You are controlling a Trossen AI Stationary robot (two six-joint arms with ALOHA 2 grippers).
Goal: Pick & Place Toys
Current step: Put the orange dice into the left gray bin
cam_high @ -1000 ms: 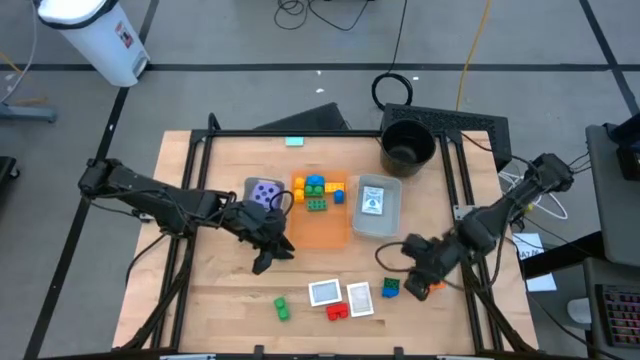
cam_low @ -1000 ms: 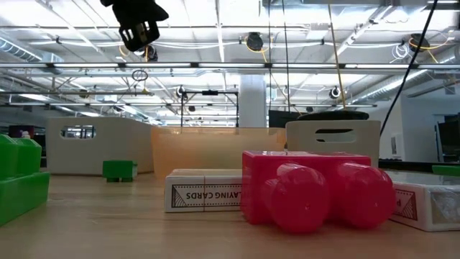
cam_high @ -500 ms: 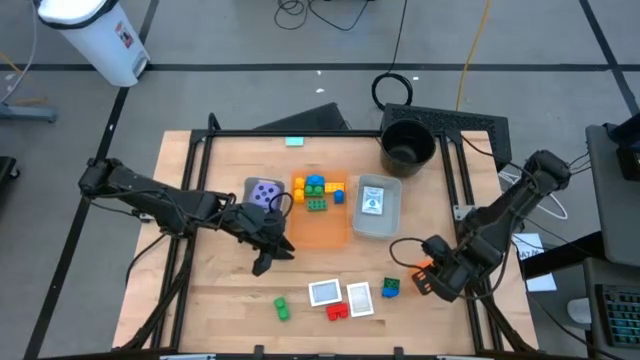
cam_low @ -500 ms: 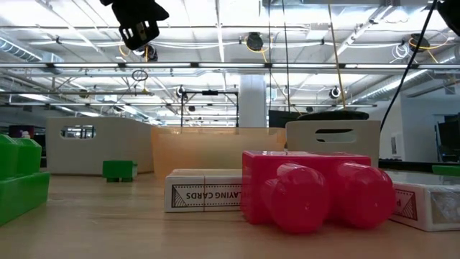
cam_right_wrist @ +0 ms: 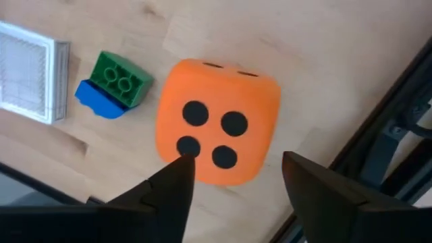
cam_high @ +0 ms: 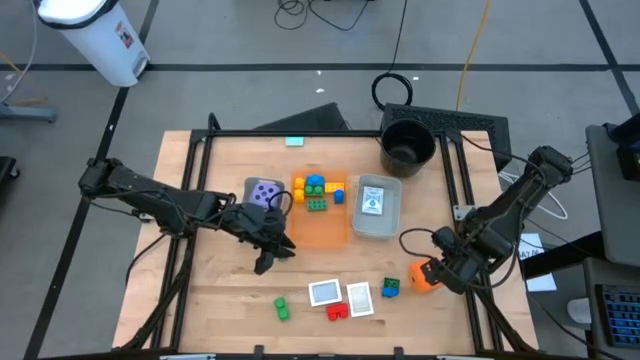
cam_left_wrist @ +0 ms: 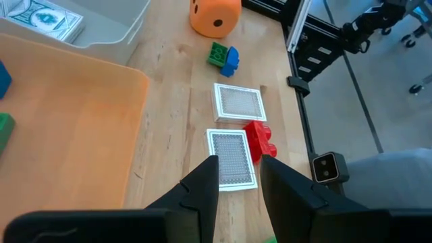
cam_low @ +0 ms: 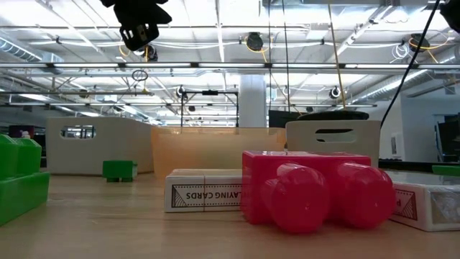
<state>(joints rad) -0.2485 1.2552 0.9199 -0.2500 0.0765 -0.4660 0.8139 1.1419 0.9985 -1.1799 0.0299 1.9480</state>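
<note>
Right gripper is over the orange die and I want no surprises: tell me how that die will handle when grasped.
The orange die has rounded corners and flat faces, so it should sit steady, though a nudge might tumble it. It looks like soft foam, probably light and squashy. It nearly fills the open right gripper, so the grasp may be tight.

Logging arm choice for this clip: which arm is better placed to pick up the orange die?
Right. The right gripper hovers open directly over the orange die; the left gripper waits mid-table near the orange tray.
</note>
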